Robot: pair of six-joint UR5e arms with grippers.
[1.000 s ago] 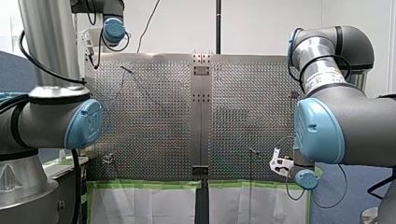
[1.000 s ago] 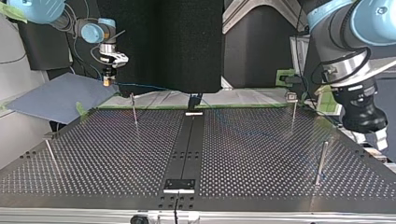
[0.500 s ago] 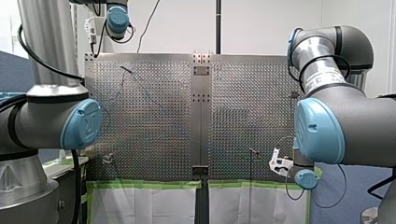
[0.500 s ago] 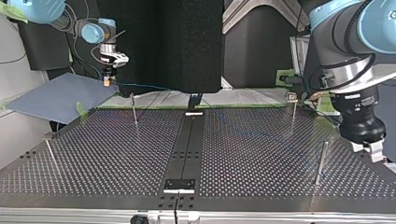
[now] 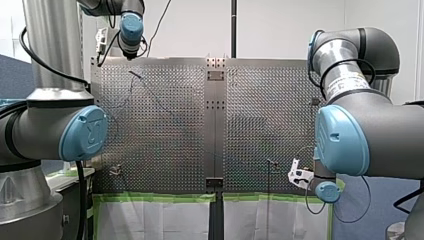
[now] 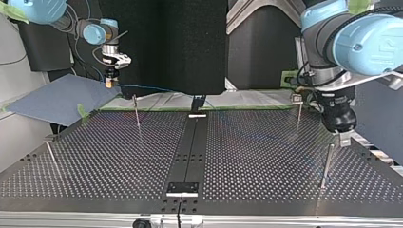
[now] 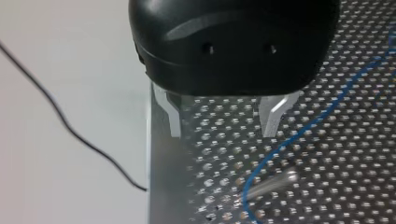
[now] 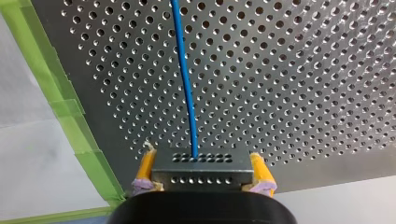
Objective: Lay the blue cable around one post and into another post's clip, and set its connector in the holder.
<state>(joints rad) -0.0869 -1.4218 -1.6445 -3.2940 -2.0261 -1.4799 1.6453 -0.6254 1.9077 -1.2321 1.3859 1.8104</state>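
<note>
Gripping the grey connector [image 8: 201, 176] by its two sides in the right tool [image 8: 201, 156], with the yellow pads [image 8: 145, 163] closed flat against it. Held it in the air above the bench [image 8: 303, 70], close to a corner of the edge lined with green tape [image 8: 60, 107]. Saw the blue cable [image 8: 184, 74] leave the connector's upper face and run straight ahead over the perforated plate. Placed the right tool, in the top view, over the bench's far edge towards that view's left corner.

Found the left tool [image 7: 222, 134] open and empty, its metal fingers [image 7: 170, 116] spread wide above the bench's bare side edge. Noted the cable lying on the plate under and ahead of one finger, curving close past the foot of a plain metal post [image 7: 271, 183]; could not tell whether cable and post touched. Spotted a thin black wire [image 7: 70, 130] off the bench, beside that edge. Located this tool, in the top view, just beside the post at the bench's edge on that view's right. Made out another post [image 6: 298, 114] near the far edge, topped by a small clip [image 6: 297, 99].
</note>
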